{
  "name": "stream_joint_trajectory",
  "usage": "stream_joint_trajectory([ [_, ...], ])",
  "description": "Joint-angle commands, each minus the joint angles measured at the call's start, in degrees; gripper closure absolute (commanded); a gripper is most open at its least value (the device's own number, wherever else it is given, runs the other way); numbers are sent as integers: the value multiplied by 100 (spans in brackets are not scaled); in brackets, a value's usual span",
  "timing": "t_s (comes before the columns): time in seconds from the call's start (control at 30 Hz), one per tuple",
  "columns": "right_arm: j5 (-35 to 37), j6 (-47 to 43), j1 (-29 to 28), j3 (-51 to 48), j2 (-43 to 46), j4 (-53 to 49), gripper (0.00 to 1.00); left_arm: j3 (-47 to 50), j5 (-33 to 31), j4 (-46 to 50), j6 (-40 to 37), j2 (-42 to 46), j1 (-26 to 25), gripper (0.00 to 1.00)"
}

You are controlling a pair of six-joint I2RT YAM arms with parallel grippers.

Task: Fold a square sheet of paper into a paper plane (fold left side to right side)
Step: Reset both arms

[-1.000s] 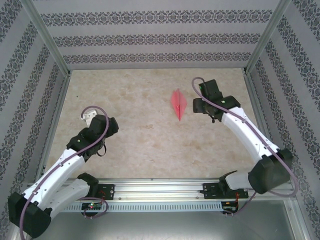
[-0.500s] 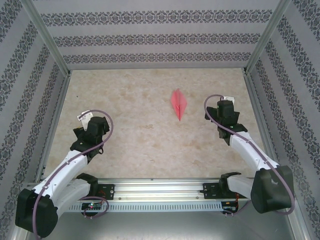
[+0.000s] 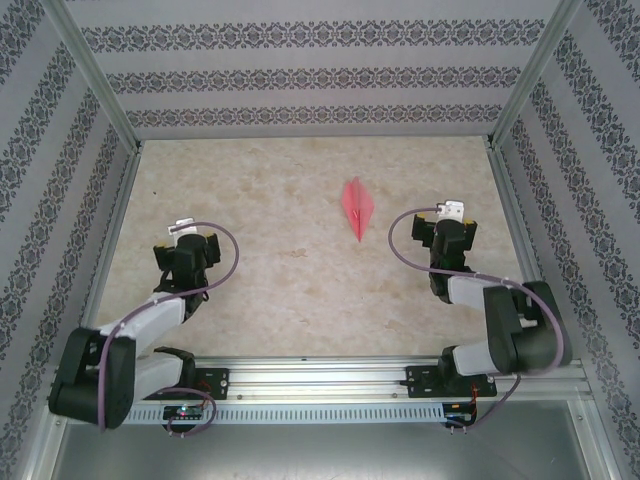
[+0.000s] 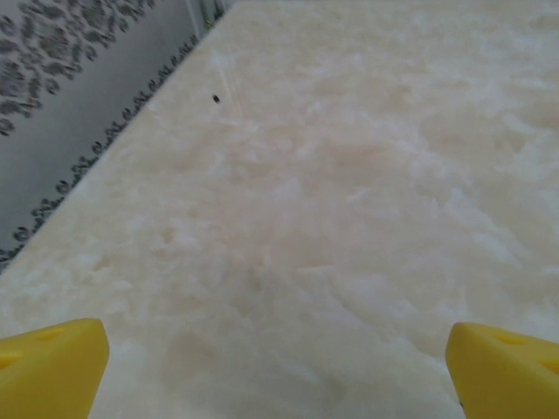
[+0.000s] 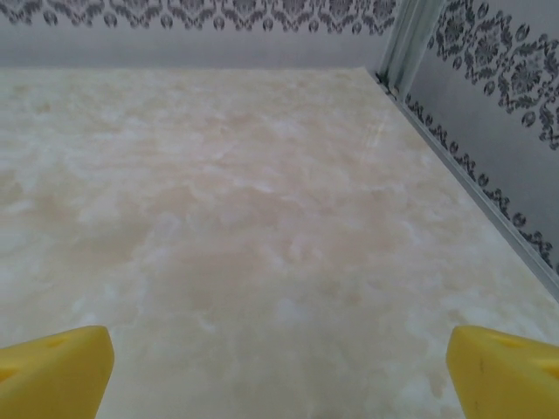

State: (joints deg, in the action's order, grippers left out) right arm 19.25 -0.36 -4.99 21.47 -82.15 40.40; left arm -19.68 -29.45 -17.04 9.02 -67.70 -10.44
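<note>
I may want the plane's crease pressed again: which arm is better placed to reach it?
Right, likely: the right gripper, open, sits nearer the paper plane; the left gripper is far across the table.

The pink-red paper plane (image 3: 358, 208) lies flat, nose pointing near.

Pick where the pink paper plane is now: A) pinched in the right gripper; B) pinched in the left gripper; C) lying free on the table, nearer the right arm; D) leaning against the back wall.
C: the paper plane lies alone on the table, while the left gripper and right gripper are open and empty.
</note>
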Motion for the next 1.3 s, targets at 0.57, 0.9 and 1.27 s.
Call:
stream_joint_trajectory([
  [0.57,-1014,274,620,-57,-382,1225,2,-355,2360,-3158,-1022,-2177,598,0],
  [0.9,-870,84,427,14,-389,1102,2,-373,2350,-3149,-1025,-2198,604,0],
  [1.27,-917,86,455,25,-383,1074,2,-370,2356,-3154,-1026,-2189,604,0],
])
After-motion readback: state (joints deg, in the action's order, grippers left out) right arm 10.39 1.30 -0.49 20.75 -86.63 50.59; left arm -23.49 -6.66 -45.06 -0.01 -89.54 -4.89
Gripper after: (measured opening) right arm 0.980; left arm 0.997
